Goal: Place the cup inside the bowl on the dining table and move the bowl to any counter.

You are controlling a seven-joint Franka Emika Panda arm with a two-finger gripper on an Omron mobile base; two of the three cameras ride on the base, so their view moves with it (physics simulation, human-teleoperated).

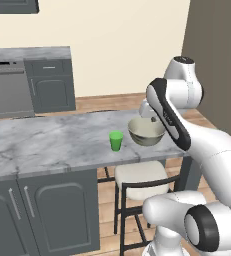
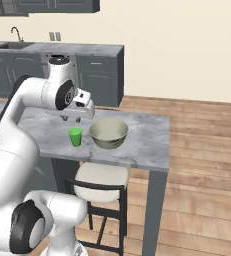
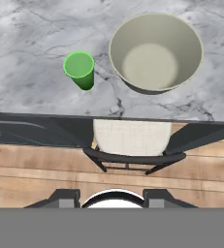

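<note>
The work stands at its 1st step: the cup (image 3: 79, 69) has not been picked up, and it stands upright on the dining table (image 1: 47, 142) just beside the bowl (image 3: 154, 51), apart from it and outside it. The bowl is empty, its pale inside showing plainly in the hand view, and both things sit near the table's front edge above the stool (image 3: 132, 138). The gripper (image 2: 71, 119) hangs above the table's front edge, on the robot's side of the cup and bowl, looking down on them from well above; nothing lies between its fingers and it touches neither thing. Its jaws are spread, since the hand view shows the tips with a wide gap between them. In the hand view the cup sits left of centre and the bowl right of centre, so the hand is lined up over neither. The next move, as I judge it, calls for shifting the hand over the cup, lowering with the jaws wide enough to clear its rim, and closing on its tapered wall without nudging it toward the table edge. The counter (image 1: 32, 53) along the far wall, the 2nd step's goal, is well apart.
</note>
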